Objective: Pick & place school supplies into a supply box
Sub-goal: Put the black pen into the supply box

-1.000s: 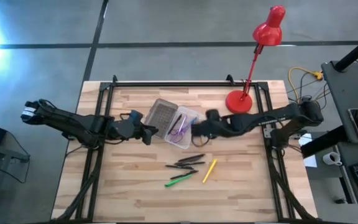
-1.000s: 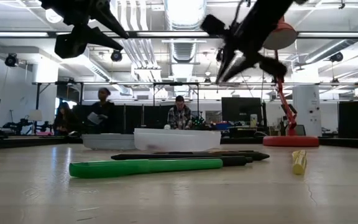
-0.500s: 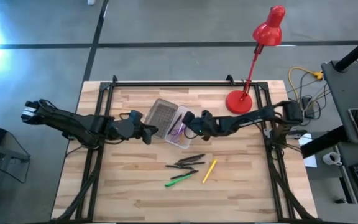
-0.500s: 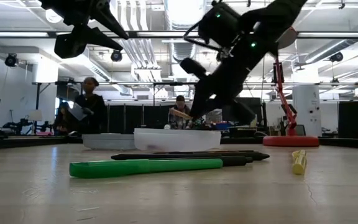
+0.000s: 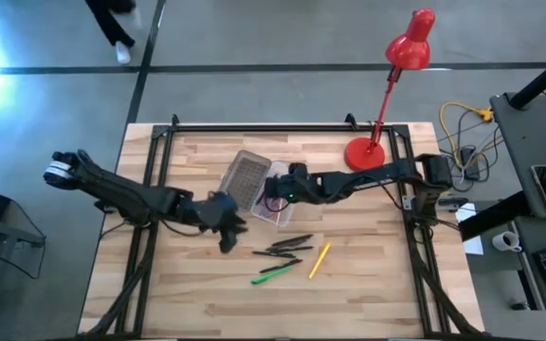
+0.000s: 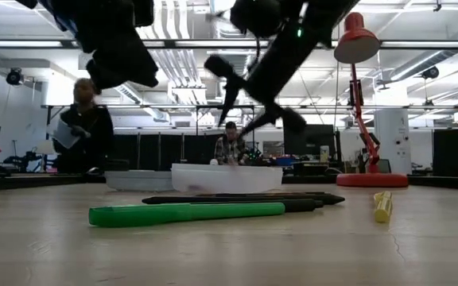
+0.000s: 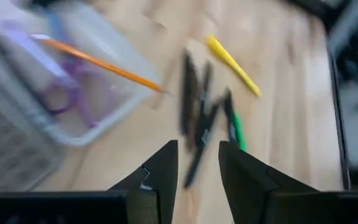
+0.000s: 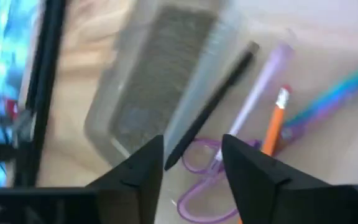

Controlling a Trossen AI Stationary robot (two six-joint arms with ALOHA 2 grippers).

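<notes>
Near edge of the table [image 5: 159, 294]: the green pen [image 5: 275, 273] is lying flat, with the yellow marker [image 5: 318, 260] just beside it toward the right arm's side. A dark pen is touching the green one; nothing is touching the yellow.

Next in: a loose cluster of dark pens [image 5: 288, 247] is lying crossed and touching one another. The left gripper [image 5: 227, 233] is hanging above the wood just beside this cluster, fingers [image 7: 160, 174] apart and holding nothing.

Middle: the clear pencil box [image 5: 275, 194] is sitting open, its ribbed lid [image 5: 245, 176] folded flat to the side. Inside, the purple scissors [image 8: 205, 163], an orange pencil [image 8: 272, 127] and a dark pen [image 8: 213, 102] are resting; the pencil's tip is sticking out over the box wall in the left wrist view. The right gripper [image 5: 279, 186] is hovering over the box, fingers apart, empty.

Far edge: the red lamp [image 5: 387, 90] is standing beside the right arm. Beyond the table, a person [image 6: 82, 131] is walking past.

Risks, as judged:
- The dark pens are overlapping, so a pinch may be catching two at once or flicking one away.
- The jutting pencil may be getting knocked out by a gripper passing low.
- Both arms are working close around the box; a delivery by the left gripper may be bumping the right one or shoving the light box.
</notes>
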